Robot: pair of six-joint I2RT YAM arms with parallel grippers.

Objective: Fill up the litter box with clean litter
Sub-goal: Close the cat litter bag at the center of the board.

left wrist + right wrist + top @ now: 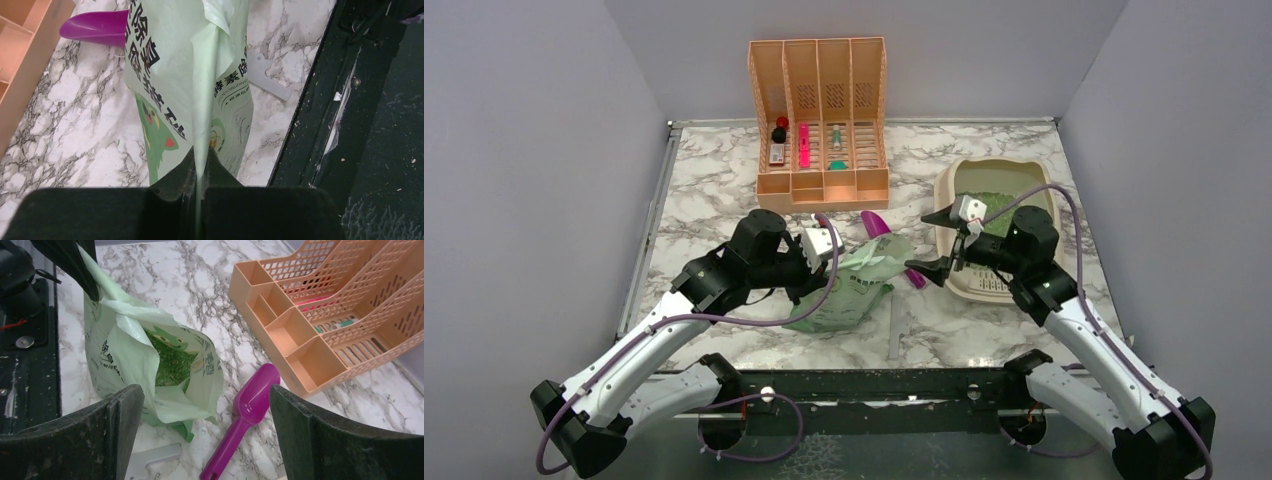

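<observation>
Eyes on the beige, rounded plastic litter box [951,190]: it sits by the right edge of the white marble-patterned tabletop [724,190], long axis running far to near, slotted grille [984,287] at its near end. A grainy green patch of clean litter [997,206] shows in its far half, partly hidden. It looks like a thin cover, so I'd call the fill begun, not finished.

More green granules sit down in the mouth of the pale green printed plastic bag [115,355], near the middle of the tabletop toward the near edge. The left gripper [200,172] has its jaws pinched tight on the bag's top seam, holding the mouth up.

Between bag and box lies the purple plastic scoop [250,405], flat on the tabletop. Its bowl points toward the peach slatted file organizer [819,110] at the far edge, and its handle runs back toward the box's near-left corner.

And here's the right gripper [932,243], jaws spread wide with nothing in them, hovering just on the box side of that scoop and looking down on it at a slant. The right arm is plainly the nearer one, and the handle lies inside its open span, but moving in to take the bag's open rim looks like the call.
</observation>
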